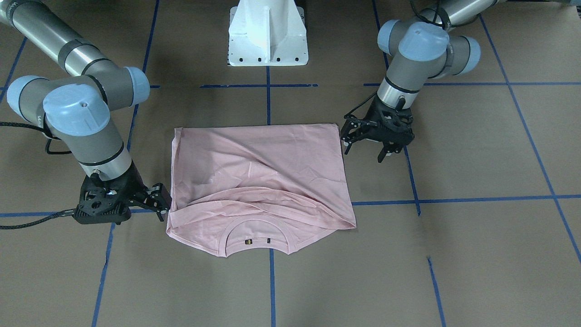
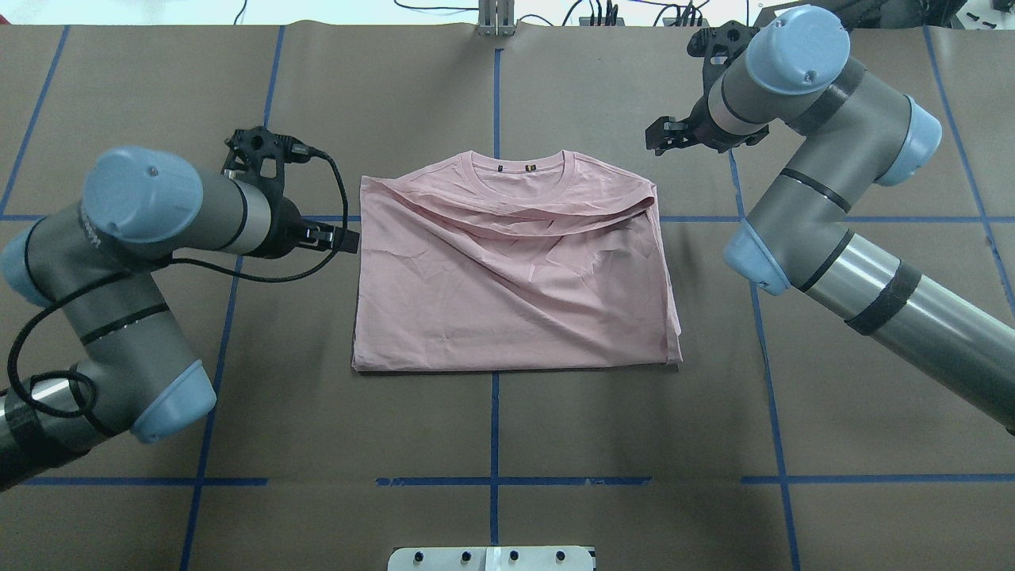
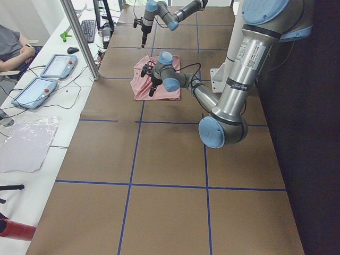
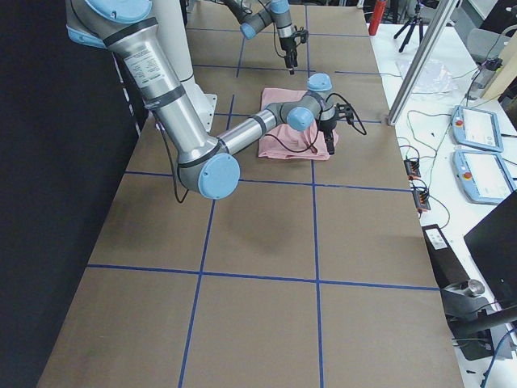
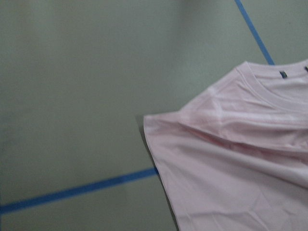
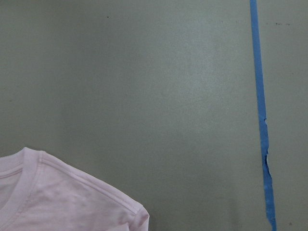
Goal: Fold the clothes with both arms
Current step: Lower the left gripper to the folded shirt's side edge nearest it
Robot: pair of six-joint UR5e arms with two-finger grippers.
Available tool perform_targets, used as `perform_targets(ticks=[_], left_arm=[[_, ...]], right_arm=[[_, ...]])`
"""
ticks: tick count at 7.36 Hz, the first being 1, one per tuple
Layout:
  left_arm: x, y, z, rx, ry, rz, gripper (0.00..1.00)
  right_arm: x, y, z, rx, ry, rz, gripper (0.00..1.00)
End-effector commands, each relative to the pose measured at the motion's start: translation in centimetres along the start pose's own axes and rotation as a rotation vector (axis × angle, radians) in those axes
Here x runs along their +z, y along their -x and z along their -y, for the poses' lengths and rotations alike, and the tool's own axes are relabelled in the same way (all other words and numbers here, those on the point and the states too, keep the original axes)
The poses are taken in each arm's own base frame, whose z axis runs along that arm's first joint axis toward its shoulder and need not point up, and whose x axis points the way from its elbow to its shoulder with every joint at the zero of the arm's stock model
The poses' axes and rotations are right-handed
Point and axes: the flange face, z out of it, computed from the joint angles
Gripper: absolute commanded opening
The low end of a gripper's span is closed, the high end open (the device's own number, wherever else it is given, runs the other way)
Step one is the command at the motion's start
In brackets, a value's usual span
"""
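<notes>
**A:** Shirt (image 2: pixel 515 293), where is it?

**B:** In the middle of the table (image 2: pixel 317 444). It is folded into a rough rectangle and wrinkled, with the collar (image 2: pixel 519 162) on the side away from the white base (image 1: pixel 268 36).

**A:** And on the robot's left?

**B:** The left pincer (image 1: pixel 364 154) hangs just off the shirt's edge there. Its fingers are spread wide and it is holding nothing.

**A:** The other side?

**B:** The right pincer (image 1: pixel 161 204) is at the opposite edge, near the shoulder. Its fingers are apart too and grip nothing. It does not touch the cloth.
</notes>
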Motion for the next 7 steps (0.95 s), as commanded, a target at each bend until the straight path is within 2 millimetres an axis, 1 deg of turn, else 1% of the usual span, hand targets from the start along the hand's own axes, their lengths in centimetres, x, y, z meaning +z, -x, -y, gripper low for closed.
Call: perform_targets(ticks=[1,2,3,5,6,7], left_arm=[[2.0,-2.7,-6.7,-0.107,0.031,0.01,0.63],[2.9,-3.2,-8.3,-0.098,0.056,0.016,0.63],[3.5,-3.5,-9.4,-0.089,0.062,0.025,0.63],[4.0,-4.5,-11.0,-0.098,0.086,0.019,0.62],[4.1,-4.8,-11.5,-0.093,0.094,0.016,0.55],[4.2,-4.8,-11.7,-0.091,0.097,0.017,0.51]], right_arm=[[-0.1,0.0,0.0,0.003,-0.002,0.002,1.0],[-0.1,0.0,0.0,0.003,-0.002,0.002,1.0],[-0.1,0.0,0.0,0.003,-0.003,0.001,1.0],[-0.1,-0.1,0.0,0.004,-0.002,0.0,1.0],[-0.1,-0.1,0.0,0.004,-0.003,-0.001,1.0],[-0.1,-0.1,0.0,0.004,-0.003,-0.001,1.0]])
